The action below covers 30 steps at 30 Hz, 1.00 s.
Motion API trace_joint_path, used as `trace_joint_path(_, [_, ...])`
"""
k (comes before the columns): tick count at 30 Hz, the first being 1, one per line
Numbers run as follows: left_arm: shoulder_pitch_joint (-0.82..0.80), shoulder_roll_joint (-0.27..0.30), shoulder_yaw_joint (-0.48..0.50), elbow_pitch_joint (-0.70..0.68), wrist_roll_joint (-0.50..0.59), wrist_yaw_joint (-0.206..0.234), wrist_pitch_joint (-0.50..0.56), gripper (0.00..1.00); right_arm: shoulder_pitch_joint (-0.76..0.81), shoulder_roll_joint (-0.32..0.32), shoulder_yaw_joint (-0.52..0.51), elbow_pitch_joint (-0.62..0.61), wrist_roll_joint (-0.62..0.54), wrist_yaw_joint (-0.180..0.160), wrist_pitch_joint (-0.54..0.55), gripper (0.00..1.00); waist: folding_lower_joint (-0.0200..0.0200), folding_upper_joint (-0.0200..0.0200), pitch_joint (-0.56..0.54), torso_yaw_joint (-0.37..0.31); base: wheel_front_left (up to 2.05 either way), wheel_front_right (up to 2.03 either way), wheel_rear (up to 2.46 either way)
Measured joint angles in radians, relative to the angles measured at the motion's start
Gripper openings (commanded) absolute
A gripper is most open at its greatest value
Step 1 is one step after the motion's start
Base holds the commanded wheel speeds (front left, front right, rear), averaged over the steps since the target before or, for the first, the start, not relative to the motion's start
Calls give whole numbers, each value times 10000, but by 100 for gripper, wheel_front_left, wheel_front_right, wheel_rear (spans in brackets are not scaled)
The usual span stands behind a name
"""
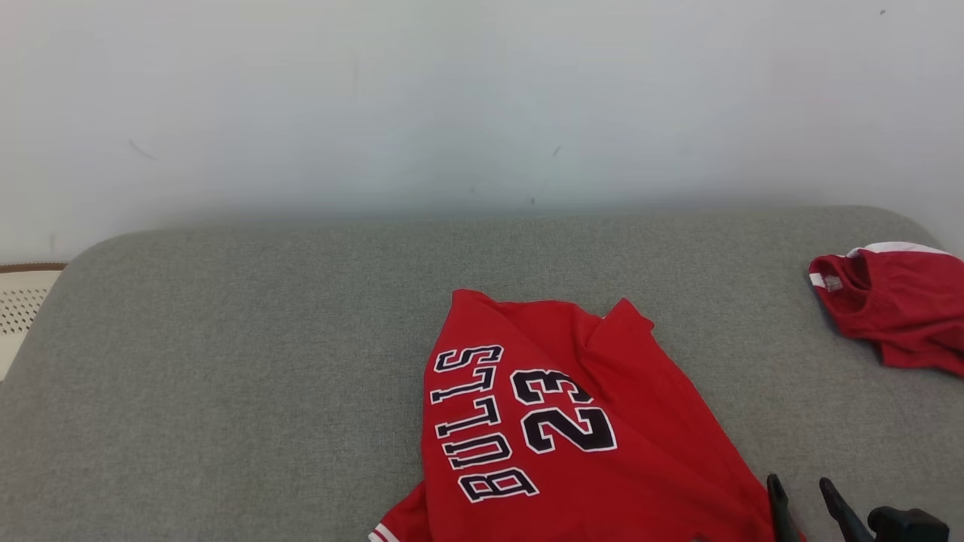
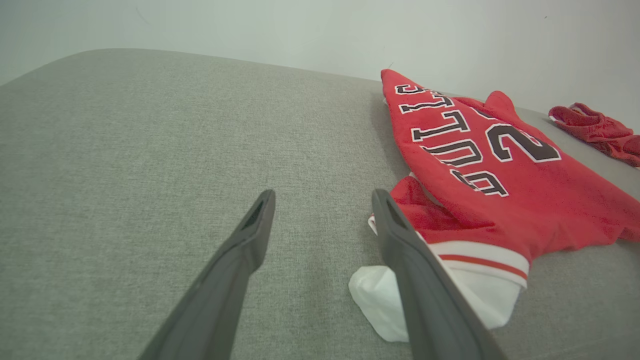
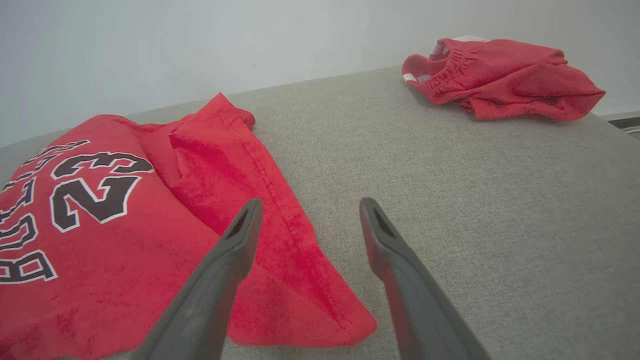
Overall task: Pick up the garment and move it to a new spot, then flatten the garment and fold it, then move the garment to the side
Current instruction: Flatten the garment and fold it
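Jersey (image 1: 572, 421) lies lengthwise between the arms: right end effector (image 3: 310, 202), spread and empty, at its right edge; left end effector (image 2: 324, 192), likewise spread, beside its white trim.

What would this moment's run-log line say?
jersey: rumpled on grey cushion, ungripped | left gripper: open, empty | right gripper: open, empty | red shorts: far right

Long, tapered dark-grey fingers (image 3: 235, 250) with slotted tips
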Motion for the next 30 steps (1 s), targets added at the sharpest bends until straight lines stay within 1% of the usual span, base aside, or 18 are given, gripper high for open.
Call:
trace_joint_path(7, [-73, -8, -711, 984, -178, -255, 0, 100, -42, -71, 92, 826, 100, 0, 125, 100, 0, 0, 202, -34, 0, 0, 0])
trace_joint_path(13, [-338, 21, -1179, 1572, -290, -341, 0, 100, -290, -186, 205, 1676, 205, 0, 117, 100, 0, 0, 406, -54, 0, 0, 0])
trace_joint_path(17, [-642, 150, -1551, 1939, -111, -351, 0, 100, -583, -209, 407, 2173, 257, 0, 35, 100, 0, 0, 558, -58, 0, 0, 0])
trace_joint_path(22, [-1075, 190, -1848, 2220, 132, -357, -2, 100, -1014, -186, 571, 2723, 372, 0, 46, 100, 1, 0, 723, -89, 0, 0, 0])
trace_joint_path(26, [-1373, 205, -2084, 2711, 209, -372, -2, 100, -1267, -130, 826, 3248, 621, 0, 180, 100, 1, 0, 818, -101, 0, 0, 0])
trace_joint_path(27, [-1422, 205, -2130, 2803, 203, -389, -2, 100, -1334, -132, 899, 3336, 683, -4, 232, 85, 1, 0, 822, -105, 0, 0, 0])
trace_joint_path(28, [-1478, 198, -2151, 2894, 190, -389, -2, 83, -1352, -144, 986, 3402, 777, -6, 263, 43, 0, 0, 818, -109, 0, 0, 0])
trace_joint_path(29, [-1527, 196, -2203, 3016, 142, -391, -2, 22, -1386, -167, 1083, 3471, 878, -6, 307, 0, 1, 0, 807, -115, 0, 0, 0])
trace_joint_path(30, [-1540, 196, -2247, 3081, 109, -397, -2, 0, -1407, -192, 1168, 3517, 982, -6, 313, 0, 1, 0, 787, -119, 0, 0, 0])
